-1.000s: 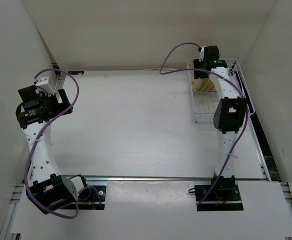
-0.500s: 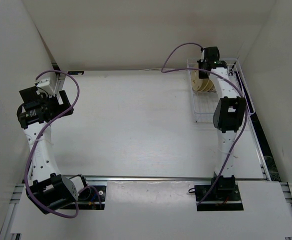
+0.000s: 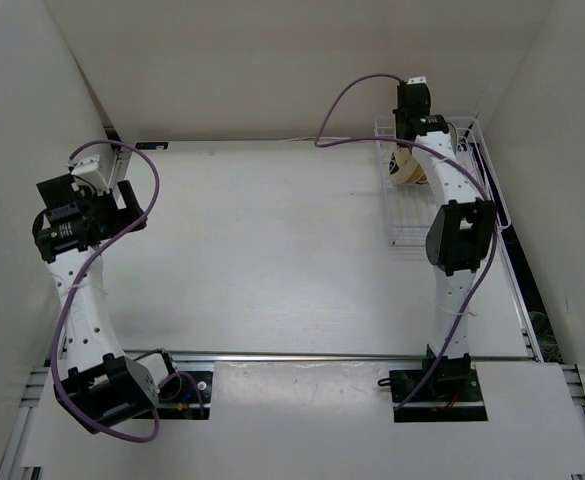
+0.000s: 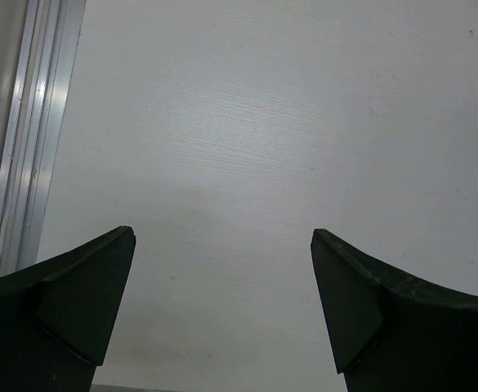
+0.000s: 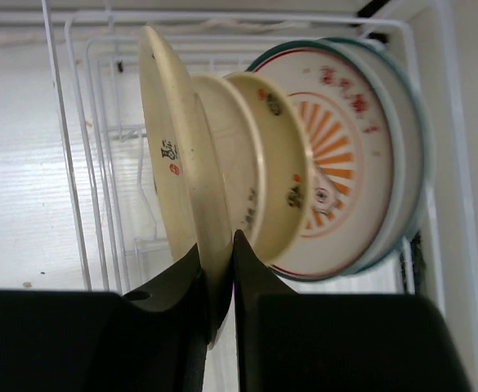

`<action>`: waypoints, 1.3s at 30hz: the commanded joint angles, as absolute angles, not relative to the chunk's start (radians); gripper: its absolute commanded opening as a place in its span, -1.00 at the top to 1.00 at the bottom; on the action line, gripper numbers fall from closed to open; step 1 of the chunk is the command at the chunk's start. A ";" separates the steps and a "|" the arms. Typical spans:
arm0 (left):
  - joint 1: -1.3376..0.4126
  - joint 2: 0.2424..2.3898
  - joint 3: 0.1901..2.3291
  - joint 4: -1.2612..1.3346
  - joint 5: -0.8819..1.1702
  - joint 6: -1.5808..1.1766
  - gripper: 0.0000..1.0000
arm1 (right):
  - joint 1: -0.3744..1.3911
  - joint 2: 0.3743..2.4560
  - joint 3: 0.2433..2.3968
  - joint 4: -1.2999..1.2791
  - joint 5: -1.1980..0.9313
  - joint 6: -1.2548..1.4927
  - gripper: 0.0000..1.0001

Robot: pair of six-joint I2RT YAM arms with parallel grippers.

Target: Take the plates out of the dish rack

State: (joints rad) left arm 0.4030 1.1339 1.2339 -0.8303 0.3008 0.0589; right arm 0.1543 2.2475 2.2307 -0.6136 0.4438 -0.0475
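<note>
Left fingers (image 4: 100,278): spread wide, nothing between them, bare table (image 4: 247,122) beyond tips. No real change from second ago.

Right fingers (image 5: 191,269): just closed, now pinching rim of front cream plate (image 5: 169,147), which stands on edge within dish rack (image 5: 67,139) wires. Second cream plate (image 5: 259,163) and patterned plate (image 5: 337,147) sit right of fingers, untouched.

Versus earlier top view: right wrist higher, shifted toward far wall.

Read: first plate gripped, lift-out likely starting. Nothing unloaded to table yet.

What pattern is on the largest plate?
The largest plate shows orange sunburst rays on white; right wrist view best.
</note>
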 commanded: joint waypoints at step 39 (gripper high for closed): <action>0.359 1.209 1.437 -1.361 1.177 0.288 -0.94 | 0.434 1.799 1.825 -0.870 -1.092 -0.011 1.00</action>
State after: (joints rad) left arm 0.3813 1.1988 1.4456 -1.3315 1.0756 0.2863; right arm 0.4023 1.7596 1.7489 -0.8894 -1.0485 -0.0029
